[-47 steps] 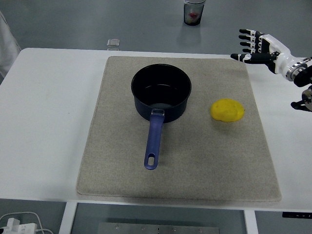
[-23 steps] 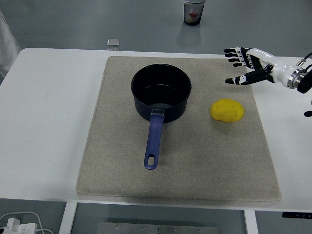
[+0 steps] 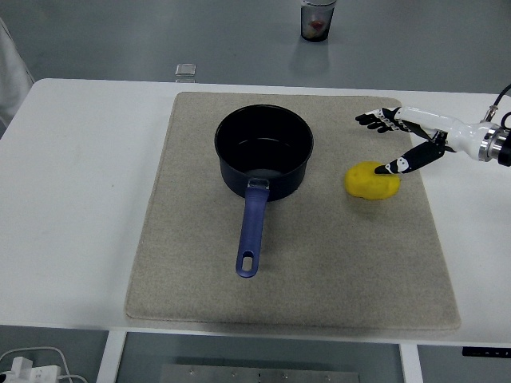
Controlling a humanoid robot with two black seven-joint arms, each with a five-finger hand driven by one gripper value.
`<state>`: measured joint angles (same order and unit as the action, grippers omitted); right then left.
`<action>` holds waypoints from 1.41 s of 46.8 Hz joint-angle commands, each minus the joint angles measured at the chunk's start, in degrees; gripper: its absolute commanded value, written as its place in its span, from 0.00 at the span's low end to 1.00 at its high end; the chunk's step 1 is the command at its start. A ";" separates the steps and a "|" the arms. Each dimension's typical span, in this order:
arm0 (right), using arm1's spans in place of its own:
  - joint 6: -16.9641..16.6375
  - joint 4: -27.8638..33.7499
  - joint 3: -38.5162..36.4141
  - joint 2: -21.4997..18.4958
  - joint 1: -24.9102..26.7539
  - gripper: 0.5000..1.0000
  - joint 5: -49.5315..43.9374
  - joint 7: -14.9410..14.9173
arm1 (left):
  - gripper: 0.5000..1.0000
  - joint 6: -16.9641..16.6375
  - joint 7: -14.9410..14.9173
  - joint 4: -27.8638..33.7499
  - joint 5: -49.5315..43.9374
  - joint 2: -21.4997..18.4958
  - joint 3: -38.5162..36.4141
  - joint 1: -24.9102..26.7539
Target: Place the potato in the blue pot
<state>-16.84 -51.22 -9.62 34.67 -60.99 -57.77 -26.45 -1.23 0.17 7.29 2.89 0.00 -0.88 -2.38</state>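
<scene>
Right hand [image 3: 399,136] reaching in from the right edge, hovering just above and behind the potato [image 3: 372,181], fingers [image 3: 374,120] spread and relaxed, grasping nothing. Thumb tip pointing down at the right top of the potato, seeming to touch it or nearly so; cannot tell for sure. Other fingertips pointing left, toward the blue pot [image 3: 264,149], apart from the potato.

Potato lying on the grey mat [image 3: 200,271], yellow, to the right of the blue pot and a little nearer to the table's front edge, not touching it. Blue pot standing upright on the same mat, open, nothing showing inside, its handle [image 3: 251,231] pointing toward the near edge.

Mat lying flat on the white table [image 3: 80,199], under the pot. Small clear box [image 3: 185,72] sitting behind the pot and to its left, just off the mat's far edge. Cup [image 3: 318,20] standing on the floor far behind the pot, beyond the table. White cable [image 3: 32,363] showing below the table's front edge, far left of the pot's handle.
</scene>
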 commanded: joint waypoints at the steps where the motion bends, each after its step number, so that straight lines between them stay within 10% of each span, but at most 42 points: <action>1: 0.14 -0.11 0.74 0.05 0.08 0.86 -2.25 -0.53 | 0.99 0.00 0.00 0.00 0.01 0.00 0.00 0.01; 54: 9.37 -1.52 4.00 -1.01 2.19 0.85 -12.19 -1.50 | 0.99 0.00 0.00 0.00 0.01 0.00 0.00 0.01; 66: 9.72 -0.99 4.09 -1.71 2.45 0.61 -13.06 -1.68 | 0.99 0.00 0.00 0.00 0.01 0.00 0.00 0.01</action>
<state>-7.19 -52.35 -5.60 32.91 -58.58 -70.59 -28.02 -1.23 0.18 7.29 2.91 0.00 -0.88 -2.38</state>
